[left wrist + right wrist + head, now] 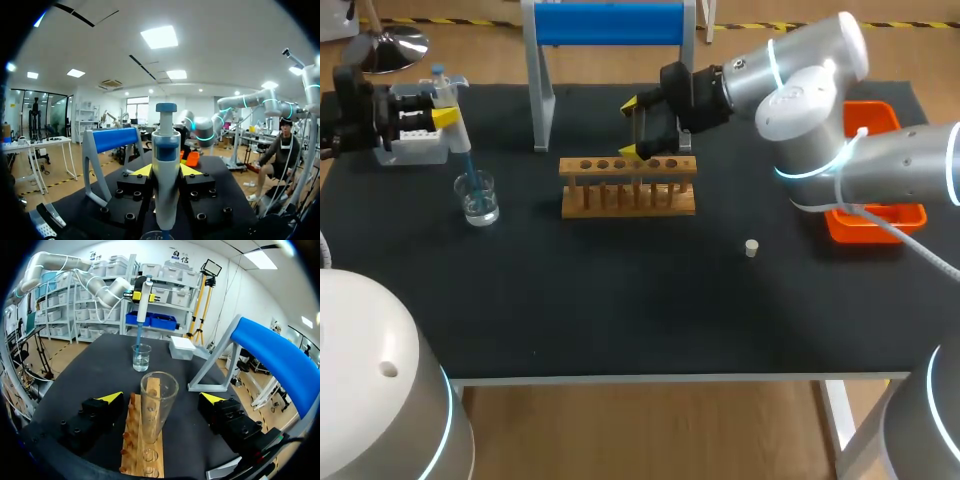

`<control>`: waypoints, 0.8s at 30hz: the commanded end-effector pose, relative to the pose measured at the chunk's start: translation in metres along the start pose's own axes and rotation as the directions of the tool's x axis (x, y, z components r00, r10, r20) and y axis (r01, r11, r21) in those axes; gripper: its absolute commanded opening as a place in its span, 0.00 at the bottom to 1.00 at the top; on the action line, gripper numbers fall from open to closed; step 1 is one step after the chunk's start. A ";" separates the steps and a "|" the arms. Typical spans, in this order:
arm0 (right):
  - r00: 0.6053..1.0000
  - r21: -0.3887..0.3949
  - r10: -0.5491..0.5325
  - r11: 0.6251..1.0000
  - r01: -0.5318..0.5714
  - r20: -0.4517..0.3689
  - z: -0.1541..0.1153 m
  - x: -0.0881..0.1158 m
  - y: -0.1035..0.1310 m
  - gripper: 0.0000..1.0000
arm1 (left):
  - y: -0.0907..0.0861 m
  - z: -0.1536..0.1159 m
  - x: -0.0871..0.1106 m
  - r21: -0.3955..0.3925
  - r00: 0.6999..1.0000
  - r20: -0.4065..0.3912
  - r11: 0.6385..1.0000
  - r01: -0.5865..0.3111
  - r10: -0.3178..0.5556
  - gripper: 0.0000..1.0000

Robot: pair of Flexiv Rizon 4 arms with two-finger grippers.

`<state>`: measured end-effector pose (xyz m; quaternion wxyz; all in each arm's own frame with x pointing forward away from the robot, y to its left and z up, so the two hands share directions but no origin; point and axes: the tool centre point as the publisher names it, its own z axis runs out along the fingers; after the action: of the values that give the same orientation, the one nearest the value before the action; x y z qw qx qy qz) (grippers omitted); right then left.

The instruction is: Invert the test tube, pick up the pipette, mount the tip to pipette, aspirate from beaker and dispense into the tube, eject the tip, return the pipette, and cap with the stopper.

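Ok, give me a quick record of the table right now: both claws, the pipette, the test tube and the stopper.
left claw: shut on the pipette
pipette tip: down inside the beaker
right claw: open, either side of the test tube, not touching it
test tube: upright in the wooden rack, mouth up
stopper: loose on the table, apart from the rack

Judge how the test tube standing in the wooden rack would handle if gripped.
The test tube looks like clear, thin glass, so it is probably fragile and slippery. It seems empty, so likely light. Upright in the wooden rack, it should not tip; laid down, its round body would probably roll.
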<state>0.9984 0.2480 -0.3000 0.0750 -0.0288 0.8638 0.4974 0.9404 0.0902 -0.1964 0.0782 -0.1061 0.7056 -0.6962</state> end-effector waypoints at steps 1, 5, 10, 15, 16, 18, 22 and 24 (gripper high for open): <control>1.000 0.003 0.000 1.000 0.000 -0.003 -0.003 0.000 0.001 1.00 | -0.001 -0.001 -0.001 0.000 1.000 -0.003 1.000 0.001 -0.001 0.00; 1.000 0.003 0.000 1.000 0.000 -0.003 -0.003 0.000 0.001 1.00 | -0.001 -0.001 -0.001 0.000 1.000 -0.003 1.000 0.001 -0.001 0.00; 1.000 0.003 0.000 1.000 0.000 -0.003 -0.003 0.000 0.001 1.00 | -0.001 -0.001 -0.001 0.000 1.000 -0.003 1.000 0.001 -0.001 0.00; 1.000 0.003 0.000 1.000 0.000 -0.003 -0.003 0.000 0.001 1.00 | -0.001 -0.001 -0.001 0.000 1.000 -0.003 1.000 0.001 -0.001 0.00; 1.000 0.003 0.000 1.000 0.000 -0.003 -0.003 0.000 0.001 1.00 | -0.001 -0.001 -0.001 0.000 1.000 -0.003 1.000 0.001 -0.001 0.00; 1.000 0.003 0.000 1.000 0.000 -0.003 -0.003 0.000 0.001 1.00 | -0.001 -0.001 -0.001 0.000 1.000 -0.003 1.000 0.001 -0.001 0.00; 1.000 0.003 0.000 1.000 0.000 -0.003 -0.003 0.000 0.001 1.00 | -0.012 -0.001 0.004 -0.016 1.000 -0.003 1.000 -0.014 0.014 0.00; 1.000 0.003 0.000 1.000 0.000 -0.003 -0.003 0.000 0.001 1.00 | -0.018 -0.001 0.006 -0.025 1.000 -0.004 1.000 -0.019 0.019 0.00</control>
<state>0.9977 0.2476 -0.2991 0.0752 -0.0286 0.8638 0.4973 0.9398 0.0889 -0.1882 0.0814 -0.0960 0.7097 -0.6931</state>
